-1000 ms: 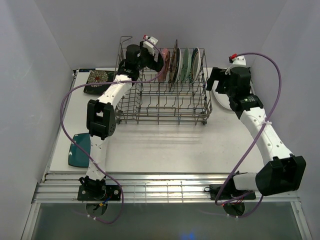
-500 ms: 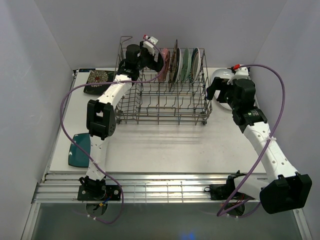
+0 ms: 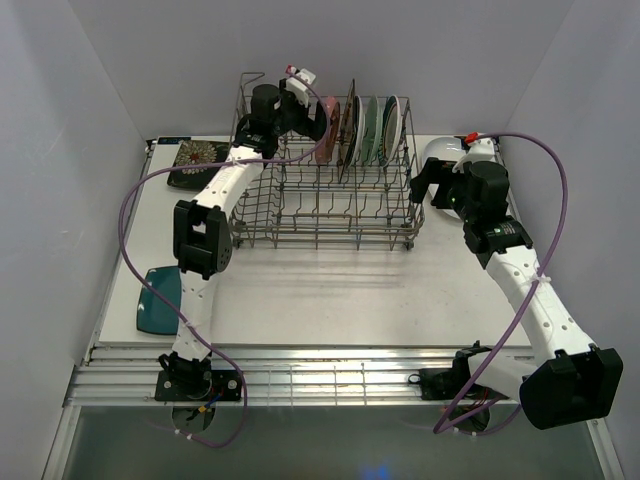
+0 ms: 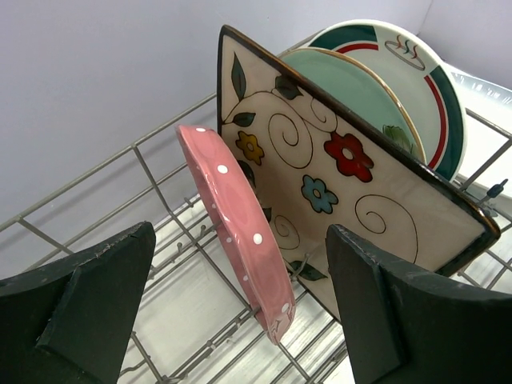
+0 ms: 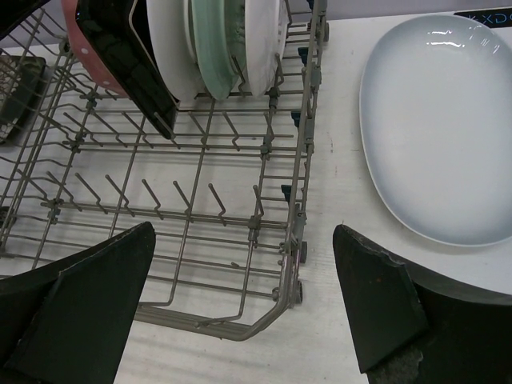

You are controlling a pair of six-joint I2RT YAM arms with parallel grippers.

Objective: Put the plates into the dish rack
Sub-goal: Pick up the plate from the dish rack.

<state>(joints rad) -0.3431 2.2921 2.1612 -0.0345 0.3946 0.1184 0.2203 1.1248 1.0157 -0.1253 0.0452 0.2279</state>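
The grey wire dish rack [image 3: 330,205] stands at the back of the table. In it stand a pink dotted plate [image 3: 327,135], a cream floral square plate [image 3: 348,128], a mint plate [image 3: 371,130] and a white green-rimmed plate [image 3: 392,125]. My left gripper [image 3: 318,120] is open, its jaws astride the pink plate [image 4: 236,232] without touching it. My right gripper [image 3: 425,180] is open and empty over the rack's right near corner [image 5: 302,192]. The large white oval plate [image 5: 436,120] lies on the table right of the rack.
A black floral square plate [image 3: 197,163] lies flat at the back left. A dark teal plate [image 3: 158,298] lies near the left front edge, partly behind the left arm. Walls close in on both sides and the back.
The right arm's elbow has swung out toward the near right and its wrist has shifted slightly by the rack's right end. The left gripper stays open at the pink plate.
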